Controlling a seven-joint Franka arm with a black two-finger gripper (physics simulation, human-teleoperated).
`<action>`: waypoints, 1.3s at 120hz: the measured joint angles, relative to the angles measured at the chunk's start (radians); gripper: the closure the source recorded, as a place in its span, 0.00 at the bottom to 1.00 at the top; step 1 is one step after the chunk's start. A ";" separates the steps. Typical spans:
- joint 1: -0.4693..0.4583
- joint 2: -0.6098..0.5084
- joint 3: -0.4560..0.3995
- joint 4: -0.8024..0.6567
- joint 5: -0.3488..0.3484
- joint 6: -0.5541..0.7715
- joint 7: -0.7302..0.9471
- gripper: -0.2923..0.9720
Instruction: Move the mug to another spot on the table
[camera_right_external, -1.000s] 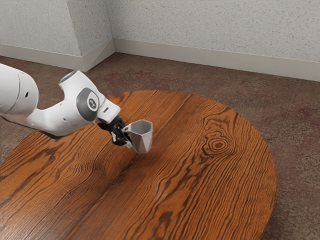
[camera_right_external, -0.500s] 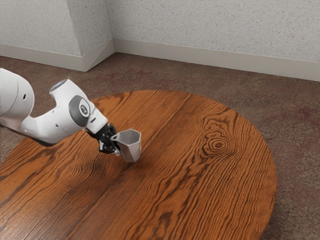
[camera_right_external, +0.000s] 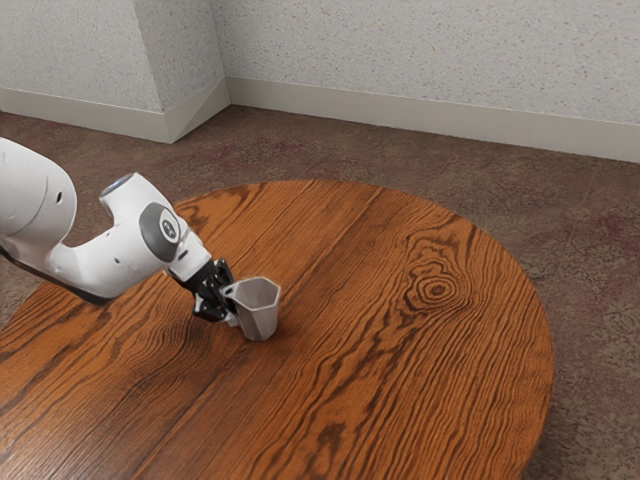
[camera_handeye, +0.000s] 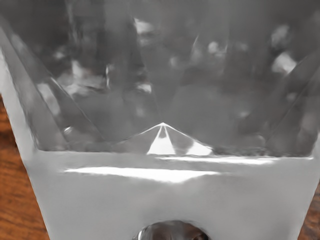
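Lower now and further toward the exterior view's left, the grey faceted mug (camera_right_external: 256, 308) stands upright, its base down at the round wooden table (camera_right_external: 420, 330), with the black gripper (camera_right_external: 224, 300) pinching its side. The wrist view adds the mug's glossy, angular inside and wood grain flanking it.

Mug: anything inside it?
Nothing visible inside the mug: just bare gray faceted walls with glints. In the exterior view its near wall covers the lower interior. The gripper grips its side.
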 joint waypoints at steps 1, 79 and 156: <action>0.000 0.000 0.000 0.000 0.000 0.000 0.001 0.64; 0.017 -0.018 0.001 -0.012 -0.017 -0.012 0.063 0.26; -0.068 -0.335 -0.011 0.255 0.416 -0.432 -0.239 0.23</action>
